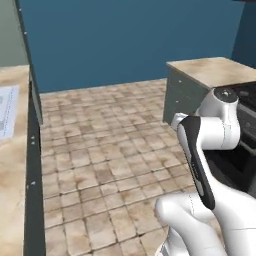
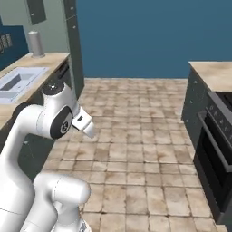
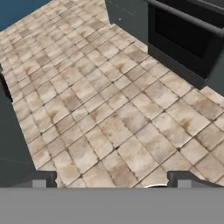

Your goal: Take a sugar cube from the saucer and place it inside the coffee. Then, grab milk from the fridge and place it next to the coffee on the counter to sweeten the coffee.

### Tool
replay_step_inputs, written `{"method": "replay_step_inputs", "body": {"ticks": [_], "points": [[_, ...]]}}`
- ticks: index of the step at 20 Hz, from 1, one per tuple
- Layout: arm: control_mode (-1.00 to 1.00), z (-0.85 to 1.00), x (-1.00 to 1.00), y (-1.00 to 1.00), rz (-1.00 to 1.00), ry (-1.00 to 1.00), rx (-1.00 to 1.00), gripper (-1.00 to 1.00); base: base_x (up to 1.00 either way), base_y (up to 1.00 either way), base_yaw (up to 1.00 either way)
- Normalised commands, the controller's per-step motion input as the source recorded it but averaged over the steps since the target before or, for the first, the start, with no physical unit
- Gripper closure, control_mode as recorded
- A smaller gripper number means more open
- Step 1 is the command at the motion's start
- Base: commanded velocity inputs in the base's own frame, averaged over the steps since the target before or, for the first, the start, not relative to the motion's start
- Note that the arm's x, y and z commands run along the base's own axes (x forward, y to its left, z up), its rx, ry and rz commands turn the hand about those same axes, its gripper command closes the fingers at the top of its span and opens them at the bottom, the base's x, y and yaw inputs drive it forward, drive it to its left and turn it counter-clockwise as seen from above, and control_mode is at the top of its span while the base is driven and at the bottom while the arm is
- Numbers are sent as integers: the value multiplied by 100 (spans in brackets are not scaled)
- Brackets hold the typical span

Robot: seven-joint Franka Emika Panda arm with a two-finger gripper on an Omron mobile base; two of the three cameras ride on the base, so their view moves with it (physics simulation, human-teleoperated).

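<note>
1. The gripper (image 3: 111, 179) is seen in the hand view with its two dark fingertips (image 3: 41, 179) spread wide, one at each lower corner; nothing is held between them.
2. Between and beyond the fingertips a tiled floor (image 3: 109, 109) is shown: square, mottled beige-brown tiles with dark joints, running diagonally and unobstructed.
3. At the upper right of the hand view a black oven front (image 3: 188, 39) with a straight bar handle is set into dark cabinetry, its lower edge meeting the floor.
4. In the base views the white arm (image 2: 50, 122) is folded low over the open floor, midway between the two cabinet runs.
5. The counter (image 1: 12, 165), beige and marbled, is carried along the left edge of the right base view over a dark front with small round knobs; a pale rectangular sink (image 2: 18, 81) is sunk into it, and a grey cylinder (image 2: 36, 44) stands near its far edge.
6. A second worktop section (image 1: 215, 70) ends in a square corner at the right, above the oven.
7. A flat blue wall (image 2: 145, 36) closes the far side.
8. The sugar cube, saucer, coffee and milk cannot be located.
</note>
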Motion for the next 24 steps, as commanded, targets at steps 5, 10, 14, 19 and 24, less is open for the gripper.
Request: {"method": "replay_step_inputs", "body": {"ticks": [5,10,14,19,24], "points": [[100,0,0,0,0,0,0,-100,31,-11,-45],[100,0,0,0,0,0,0,-100,30,-13,-49],[100,0,0,0,0,0,0,-100,27,-14,-53],[100,0,0,0,0,0,0,-100,23,-13,-57],[100,0,0,0,0,0,0,-100,19,-12,-58]]}}
